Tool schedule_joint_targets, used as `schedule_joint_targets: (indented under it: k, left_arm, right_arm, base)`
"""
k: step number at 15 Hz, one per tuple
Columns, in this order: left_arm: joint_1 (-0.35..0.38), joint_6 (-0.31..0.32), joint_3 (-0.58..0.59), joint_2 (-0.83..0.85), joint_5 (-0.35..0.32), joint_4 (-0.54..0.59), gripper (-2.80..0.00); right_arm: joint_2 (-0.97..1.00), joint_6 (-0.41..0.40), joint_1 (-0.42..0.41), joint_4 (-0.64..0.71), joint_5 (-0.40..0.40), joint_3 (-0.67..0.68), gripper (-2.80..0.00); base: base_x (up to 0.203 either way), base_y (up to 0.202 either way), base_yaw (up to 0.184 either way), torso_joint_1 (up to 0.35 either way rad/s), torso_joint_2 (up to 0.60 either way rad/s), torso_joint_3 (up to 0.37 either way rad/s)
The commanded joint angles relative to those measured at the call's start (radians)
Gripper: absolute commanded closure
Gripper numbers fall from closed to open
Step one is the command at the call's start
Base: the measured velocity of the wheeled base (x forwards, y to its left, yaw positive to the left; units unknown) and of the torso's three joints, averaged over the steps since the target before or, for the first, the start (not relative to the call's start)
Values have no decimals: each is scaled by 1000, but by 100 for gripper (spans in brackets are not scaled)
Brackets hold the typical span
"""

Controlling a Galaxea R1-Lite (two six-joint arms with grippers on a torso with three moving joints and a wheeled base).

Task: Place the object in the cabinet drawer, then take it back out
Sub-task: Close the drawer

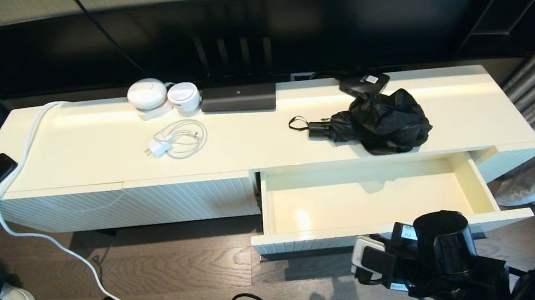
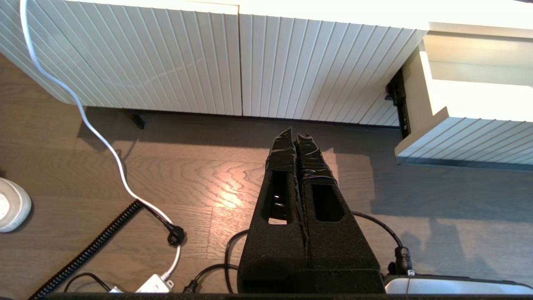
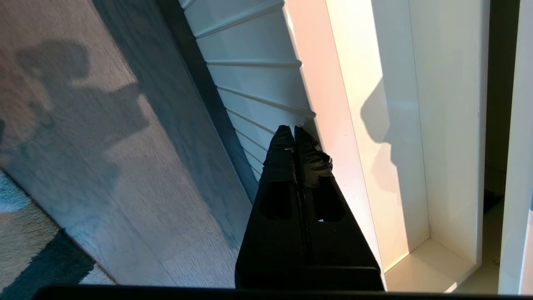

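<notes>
Right tool (image 3: 293, 132) closed at open drawer (image 1: 372, 229); umbrella (image 1: 378, 121) on cabinet top.

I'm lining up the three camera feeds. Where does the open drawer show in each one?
Head view: the drawer is pulled out at lower right, below the umbrella.
Left wrist view: its ribbed front corner is at the right edge.
Right wrist view: its cream inside fills the right half.
Shared landmark: the drawer's ribbed front.
</notes>
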Motion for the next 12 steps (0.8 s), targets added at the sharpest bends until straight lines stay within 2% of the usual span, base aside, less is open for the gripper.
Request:
schedule_joint_targets:
  k: [1, 12]
  left_arm:
    - [0, -1, 0, 0, 1, 0, 0]
    - [0, -1, 0, 0, 1, 0, 0]
  right_arm:
    - [12, -10, -9, -21, -1, -9, 0]
    - [73, -20, -44, -122, 0, -60, 0]
  base:
    - [0, 0, 0, 0, 0, 0]
    - [0, 0, 0, 0, 0, 0]
